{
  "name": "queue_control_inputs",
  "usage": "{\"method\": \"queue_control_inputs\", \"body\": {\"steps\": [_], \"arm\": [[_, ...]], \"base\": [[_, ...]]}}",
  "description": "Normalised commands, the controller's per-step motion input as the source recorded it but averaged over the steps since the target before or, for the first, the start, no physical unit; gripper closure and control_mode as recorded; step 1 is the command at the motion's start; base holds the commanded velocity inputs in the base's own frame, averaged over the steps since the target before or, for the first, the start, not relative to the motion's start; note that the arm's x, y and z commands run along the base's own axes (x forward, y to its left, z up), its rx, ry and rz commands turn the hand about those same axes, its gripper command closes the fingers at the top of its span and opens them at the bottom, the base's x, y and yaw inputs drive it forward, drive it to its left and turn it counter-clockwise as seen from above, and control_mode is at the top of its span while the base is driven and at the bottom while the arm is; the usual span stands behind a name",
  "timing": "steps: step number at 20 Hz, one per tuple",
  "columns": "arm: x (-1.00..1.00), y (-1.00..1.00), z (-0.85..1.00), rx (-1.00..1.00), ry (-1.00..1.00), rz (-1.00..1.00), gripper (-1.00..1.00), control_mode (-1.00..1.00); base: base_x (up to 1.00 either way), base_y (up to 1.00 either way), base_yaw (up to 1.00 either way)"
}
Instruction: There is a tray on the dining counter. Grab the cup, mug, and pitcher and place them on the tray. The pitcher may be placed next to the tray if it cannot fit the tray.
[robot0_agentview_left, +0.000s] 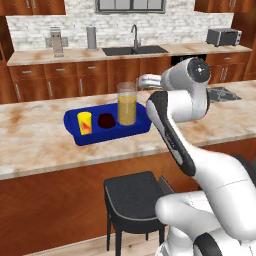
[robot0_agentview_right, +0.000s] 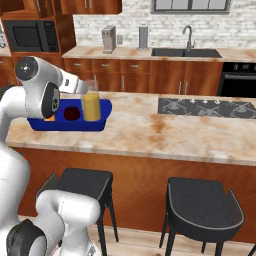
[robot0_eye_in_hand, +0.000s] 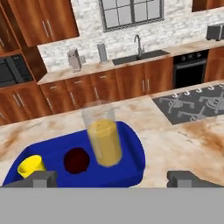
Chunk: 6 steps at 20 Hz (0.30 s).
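Blue tray (robot0_agentview_left: 72, 131) on the dining counter (robot0_agentview_left: 35, 145), close to its near edge. Inside, in a row: cup (robot0_agentview_left: 84, 122) at the left end, mug (robot0_agentview_left: 106, 121) in the middle, pitcher (robot0_agentview_left: 127, 103) at the right end, upright, its base within the rim. In the hand view the gripper (robot0_eye_in_hand: 113, 178) stands with its jaws spread wide and empty, the pitcher (robot0_eye_in_hand: 103, 136) ahead of the fingertips (robot0_eye_in_hand: 42, 178) and apart from them. All three vessels appear placed, so the step in hand is judged to be the retreat after release. Done well, the hand backs straight away from the pitcher, jaws kept wide, with no sideways sweep that could tip the tall glass or nudge the mug (robot0_eye_in_hand: 76, 160).
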Motion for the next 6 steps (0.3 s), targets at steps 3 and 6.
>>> {"method": "queue_control_inputs", "body": {"steps": [3, 6], "arm": [[-1.00, -0.35, -0.07, 0.00, 0.00, 0.03, -1.00, -1.00], [-1.00, -0.30, -0.02, 0.00, 0.00, 0.03, -1.00, -1.00]], "base": [[0.00, 0.00, 0.00], [0.00, 0.00, 0.00]]}}
